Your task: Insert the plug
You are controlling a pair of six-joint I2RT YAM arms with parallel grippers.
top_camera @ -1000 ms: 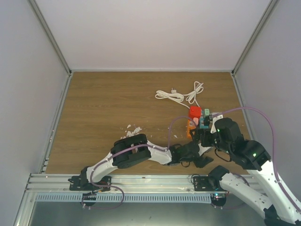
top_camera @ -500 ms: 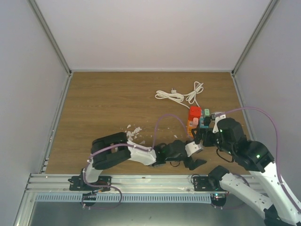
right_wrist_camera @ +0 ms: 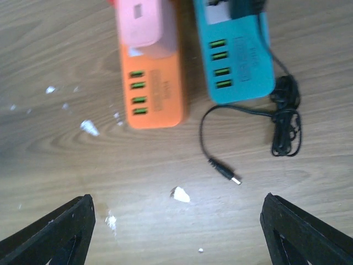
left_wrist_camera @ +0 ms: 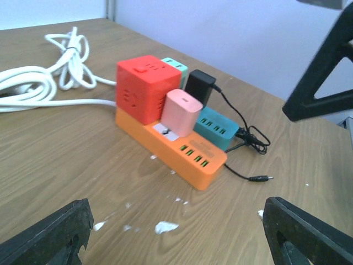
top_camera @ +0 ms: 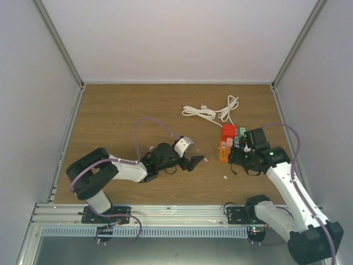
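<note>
Left wrist view, unlike right, shows a white cord (left_wrist_camera: 38,88) beyond the orange strip (left_wrist_camera: 190,157), where the pink plug (left_wrist_camera: 182,113) stands upright. My left pincer (left_wrist_camera: 176,226) and right pincer (right_wrist_camera: 176,215) gape wide.

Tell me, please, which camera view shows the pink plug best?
The left wrist view: the pink plug is whole and sharp, sitting on the orange strip beside the red cube. The right wrist view shows the plug blurred and cut off by the top edge. The top view shows it only as a small pink spot.
</note>
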